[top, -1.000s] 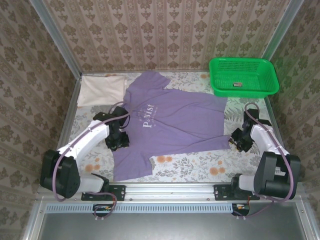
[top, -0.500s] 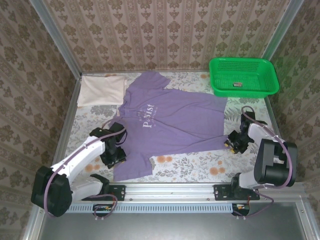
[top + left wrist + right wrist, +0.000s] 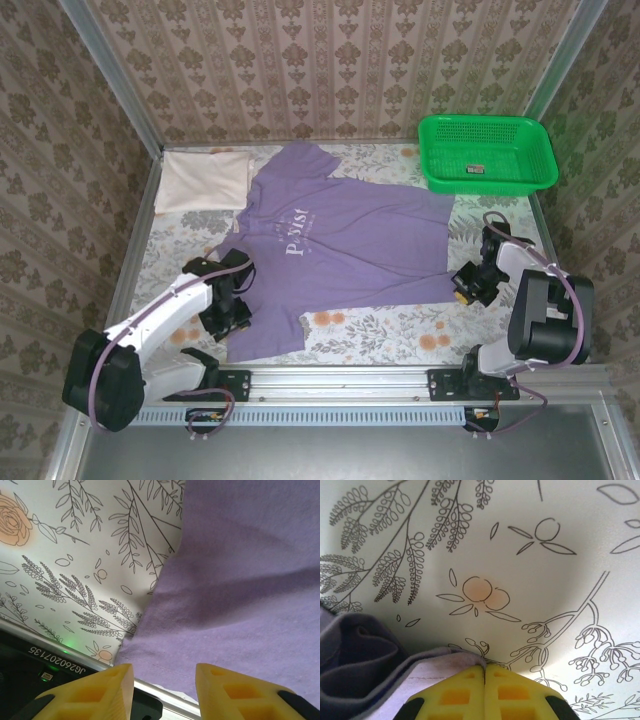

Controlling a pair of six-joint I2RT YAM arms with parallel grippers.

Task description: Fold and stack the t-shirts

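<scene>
T-shirts here are two, and we take them from left to right. At the far left corner of the table (image 3: 400, 325) we see the cream t-shirt (image 3: 203, 180) lying as a flat folded rectangle, so we judge that one done. Just right of it and nearer, the left gripper (image 3: 232, 310) sits low over the near left corner of the purple t-shirt (image 3: 340, 245), which lies spread flat across the middle, lettering up. From the wrist we see the left gripper (image 3: 164, 680) with its jaws apart, the shirt's near edge showing in the gap and nothing pinched yet. At the shirt's near right corner the right gripper (image 3: 462, 290) is down on the cloth; its wrist view shows the right gripper (image 3: 484, 680) clenched, with the purple edge bunched and caught at its tips. Beyond it, at the far right, stands the green basket (image 3: 430, 150). We judge the step in hand to be taking hold of the near edge for the first fold. Next, we think, the left jaws must close on their corner, and then both arms should lift evenly and carry the edge toward the far side.
</scene>
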